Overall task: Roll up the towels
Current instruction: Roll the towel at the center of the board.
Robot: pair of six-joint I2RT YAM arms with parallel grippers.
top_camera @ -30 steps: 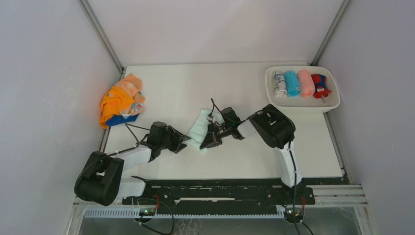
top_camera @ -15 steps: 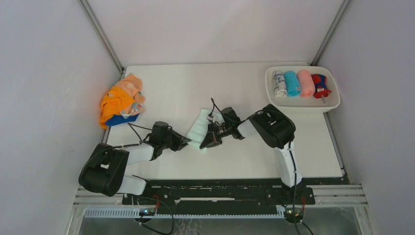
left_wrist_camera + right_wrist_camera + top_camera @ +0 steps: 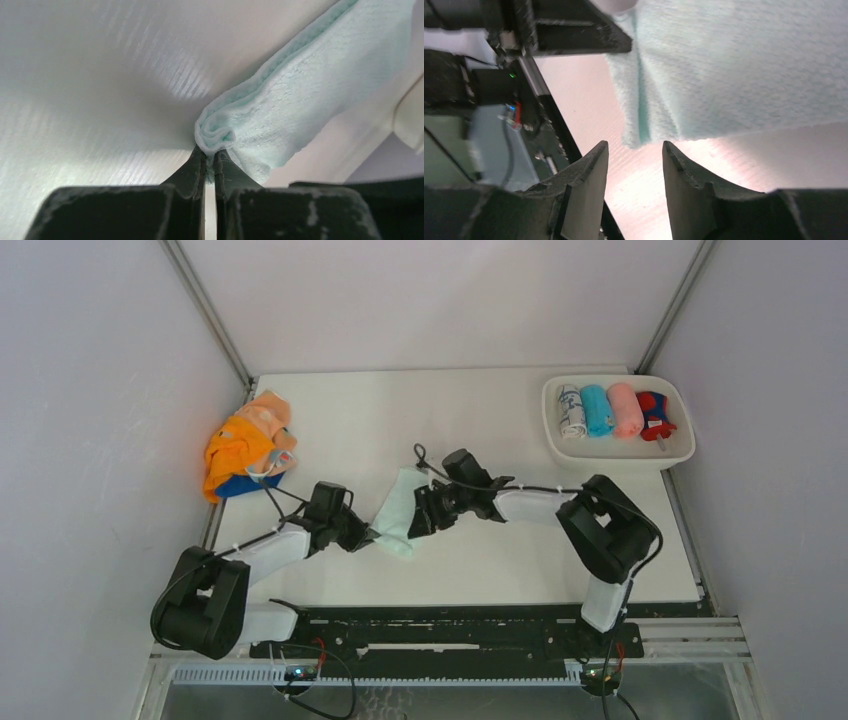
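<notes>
Surfaces and textures
The mint towel [image 3: 310, 85] is nubbly, matt terry cloth; the white table [image 3: 100, 75] is smooth, faintly glossy.

The top view looks down from high behind the near edge, over the whole table [image 3: 480, 430]. The wrist views look out low and very close past the left gripper [image 3: 210, 155] and the right gripper [image 3: 635, 145]. All three share the mint towel [image 3: 393, 518].

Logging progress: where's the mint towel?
Top view, mid-table: mint towel between the claws, left claw pinching its near-left edge, right claw open beside it.
</notes>
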